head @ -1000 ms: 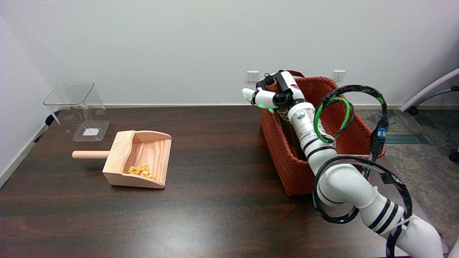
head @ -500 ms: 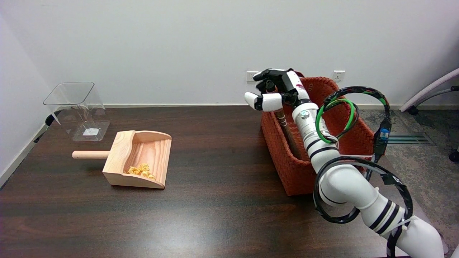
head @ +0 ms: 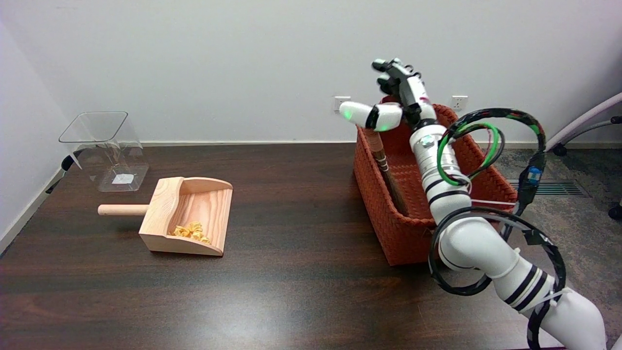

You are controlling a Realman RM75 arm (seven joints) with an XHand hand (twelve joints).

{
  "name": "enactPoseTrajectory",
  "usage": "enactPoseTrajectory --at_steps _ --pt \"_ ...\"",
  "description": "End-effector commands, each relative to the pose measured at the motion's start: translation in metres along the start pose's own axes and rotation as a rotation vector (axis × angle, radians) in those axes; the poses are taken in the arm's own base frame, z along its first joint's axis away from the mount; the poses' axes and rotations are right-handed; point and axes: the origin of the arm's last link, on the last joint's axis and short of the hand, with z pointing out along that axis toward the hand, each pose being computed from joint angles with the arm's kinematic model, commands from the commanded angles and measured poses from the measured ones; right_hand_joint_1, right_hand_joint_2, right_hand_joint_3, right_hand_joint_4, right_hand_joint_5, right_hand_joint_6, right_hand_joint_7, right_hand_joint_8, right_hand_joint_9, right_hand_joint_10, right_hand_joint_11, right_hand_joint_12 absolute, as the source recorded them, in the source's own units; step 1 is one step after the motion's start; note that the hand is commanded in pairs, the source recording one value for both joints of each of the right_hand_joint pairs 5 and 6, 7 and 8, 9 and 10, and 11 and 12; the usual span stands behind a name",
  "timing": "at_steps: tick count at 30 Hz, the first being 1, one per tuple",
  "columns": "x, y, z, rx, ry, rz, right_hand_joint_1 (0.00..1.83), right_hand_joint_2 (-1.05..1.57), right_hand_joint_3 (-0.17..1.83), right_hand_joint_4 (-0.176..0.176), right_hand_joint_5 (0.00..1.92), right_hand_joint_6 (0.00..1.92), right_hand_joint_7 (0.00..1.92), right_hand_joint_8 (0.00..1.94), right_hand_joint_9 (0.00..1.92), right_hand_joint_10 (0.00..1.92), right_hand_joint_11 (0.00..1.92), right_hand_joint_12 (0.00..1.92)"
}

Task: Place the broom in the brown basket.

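Broom [head: 384, 163] lies inside the brown basket [head: 384, 214], its handle leaning up against the basket's left wall with the top end near the rim, the rest of it running down along that wall into the shadow, where I cannot make out the bristle end. My right hand [head: 396, 99] is above the basket's far left corner, apart from the handle, fingers [head: 393, 73] spread and pointing upward, the thumb stuck out to the left with a green light glowing on it; it holds nothing. My forearm crosses over the basket's interior from the lower right, cable loops hanging beside it. The basket stands on the right part of the dark wooden table [head: 272, 291]. Well apart, on the left side of the table, sits a wooden dustpan [head: 187, 214] with yellow scraps [head: 191, 231] in it, and behind that a clear plastic container [head: 104, 148].
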Motion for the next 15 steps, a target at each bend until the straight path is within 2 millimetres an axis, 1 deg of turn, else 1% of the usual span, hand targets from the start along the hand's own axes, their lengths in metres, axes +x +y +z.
enactPoseTrajectory --at_steps 1,6,9,15 --pt "0.054 -0.015 0.019 0.087 0.181 0.132 0.85 -0.2 0.76 0.0 0.28 0.28 0.02 0.02 0.28 0.28 0.28 0.28" --pt "0.065 0.002 0.025 0.053 0.214 0.115 0.8 -0.18 0.66 0.0 0.19 0.19 0.0 0.0 0.19 0.19 0.19 0.19" --pt "0.073 0.014 0.028 0.031 0.236 0.12 0.78 -0.18 0.63 0.0 0.14 0.14 0.0 0.0 0.14 0.14 0.14 0.14" --pt "0.095 0.043 0.031 -0.019 0.293 0.13 0.77 -0.17 0.57 0.0 0.12 0.12 0.0 0.0 0.12 0.12 0.12 0.12"
